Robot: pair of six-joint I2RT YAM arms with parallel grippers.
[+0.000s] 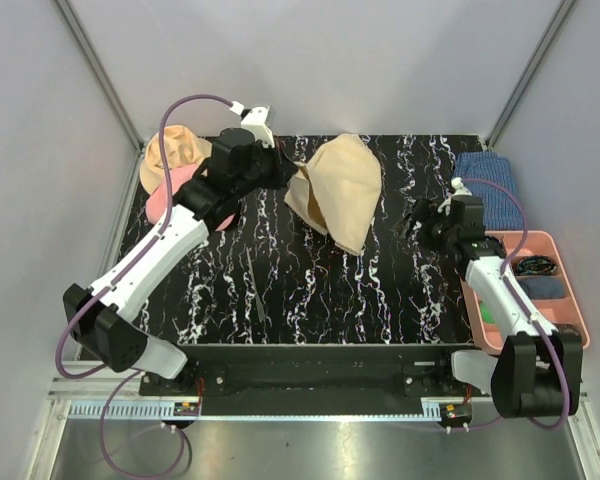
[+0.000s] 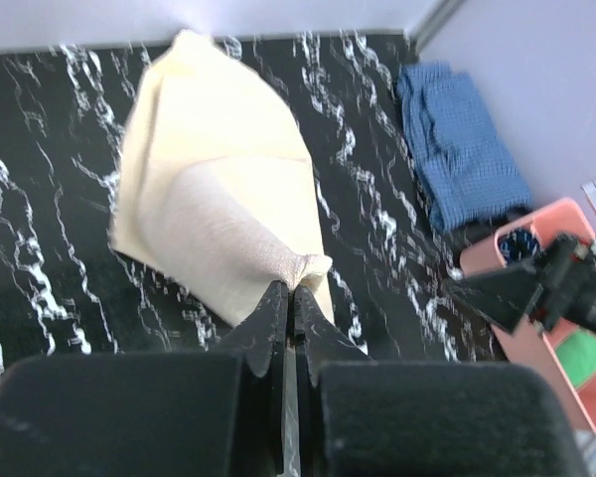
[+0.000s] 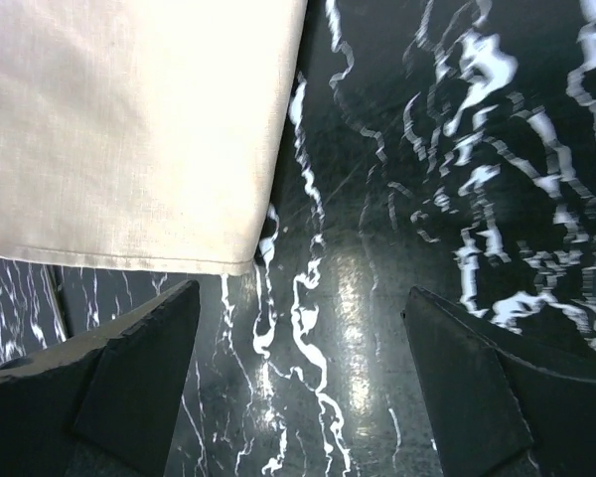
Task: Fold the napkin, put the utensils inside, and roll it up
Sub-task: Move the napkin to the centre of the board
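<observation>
The left hand (image 2: 288, 290) apparently pinches the napkin (image 2: 219, 169) corner; right hand (image 3: 300, 290) gapes nearby.

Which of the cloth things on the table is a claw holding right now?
The large plain beige cloth napkin mid-table: the left claw is shut on its corner. The folded blue checked cloth and the tan floppy hat sit in neither claw.

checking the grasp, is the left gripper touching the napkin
Touching. Left wrist view: the left gripper, shut, pinches the napkin at its near corner.
</observation>
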